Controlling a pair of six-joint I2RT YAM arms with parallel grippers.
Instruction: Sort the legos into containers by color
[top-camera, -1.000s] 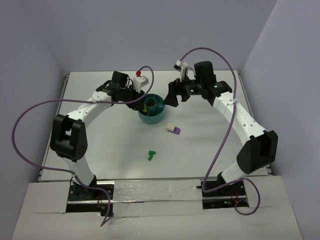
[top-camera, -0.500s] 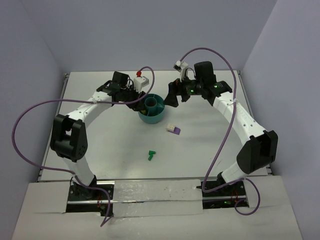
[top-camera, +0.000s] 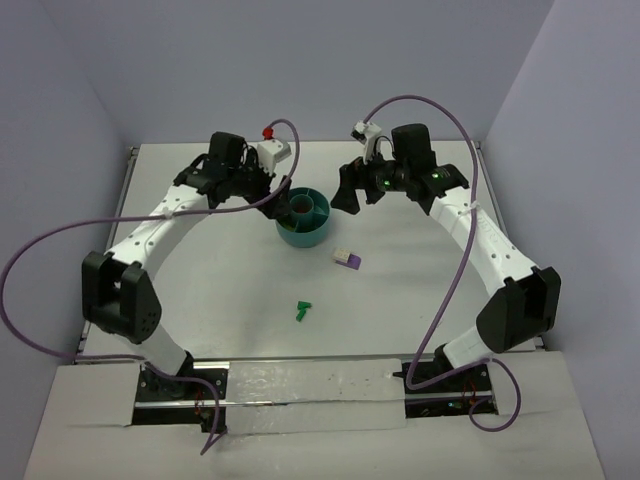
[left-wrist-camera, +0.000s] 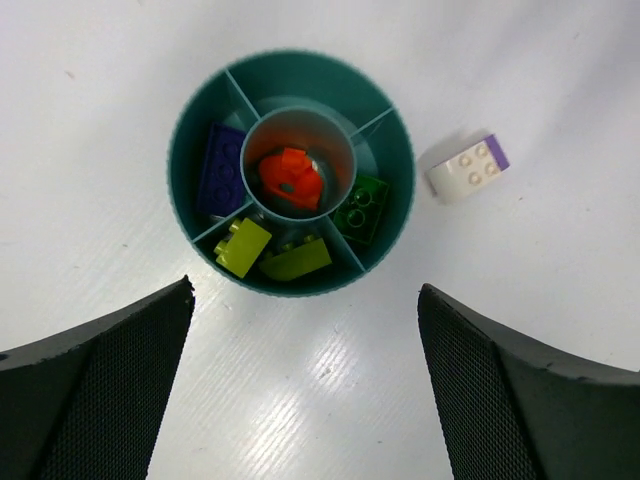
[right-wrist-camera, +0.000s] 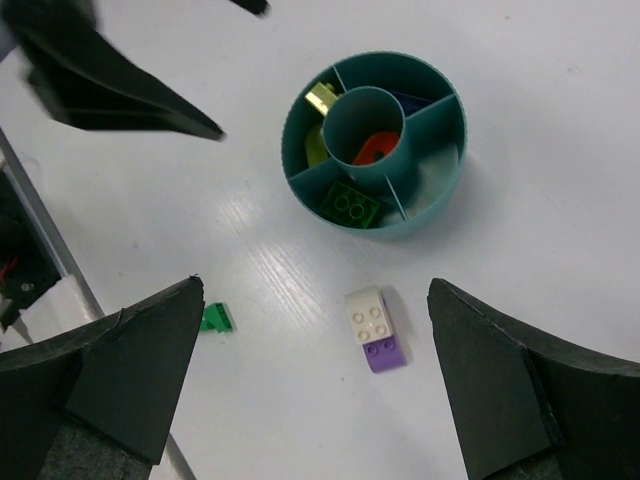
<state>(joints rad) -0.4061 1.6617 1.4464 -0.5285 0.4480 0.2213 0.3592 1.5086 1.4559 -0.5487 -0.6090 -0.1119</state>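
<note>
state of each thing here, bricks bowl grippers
teal bowl, upright, one compartment empty
orange-red pieces, in central ring
lime-green bricks, sharing one compartment
dark green brick, in a compartment
purple brick, in a compartment
purple-and-white brick, loose on table
green brick, loose on table
left gripper, jaws open, empty
right gripper, jaws open, empty

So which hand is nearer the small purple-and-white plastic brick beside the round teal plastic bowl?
Right. The right hand hovers behind the brick; left hand sits across the bowl.
</note>
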